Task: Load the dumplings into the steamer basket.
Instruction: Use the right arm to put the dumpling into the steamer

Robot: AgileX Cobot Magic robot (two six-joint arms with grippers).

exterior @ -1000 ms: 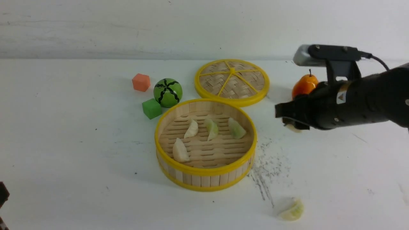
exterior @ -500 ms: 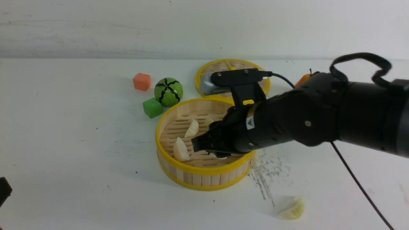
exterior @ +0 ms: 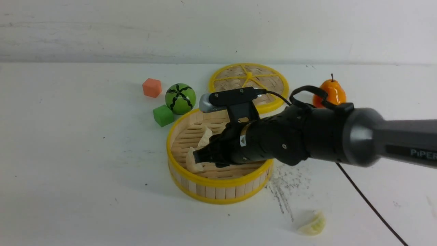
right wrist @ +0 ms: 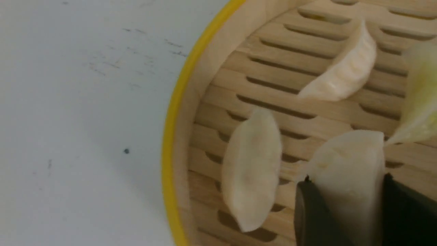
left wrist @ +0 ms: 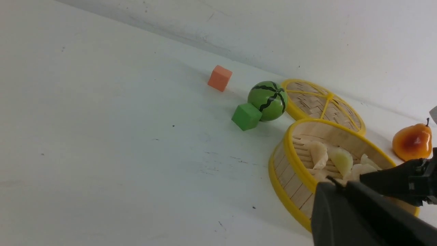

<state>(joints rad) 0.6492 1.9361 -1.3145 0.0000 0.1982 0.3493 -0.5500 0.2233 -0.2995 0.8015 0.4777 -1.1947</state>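
The steamer basket stands mid-table. My right gripper reaches in over its right side, shut on a cream dumpling held just above the slatted floor. Two more cream dumplings lie on the floor beside it, along with a pale green one. In the front view the arm hides the other dumplings in the basket. Another pale green dumpling lies on the table, front right of the basket. My left gripper is shut and empty, off to the basket's left, out of the front view.
The woven yellow-rimmed lid lies flat behind the basket. A watermelon ball, a green cube and an orange cube sit at the basket's back left. An orange pear stands back right. Dark scuffs mark the table right of the basket.
My right arm swung left from beside the pear to over the basket and lowered into it, carrying the cream dumpling. The left arm's tip slipped out of the front view.
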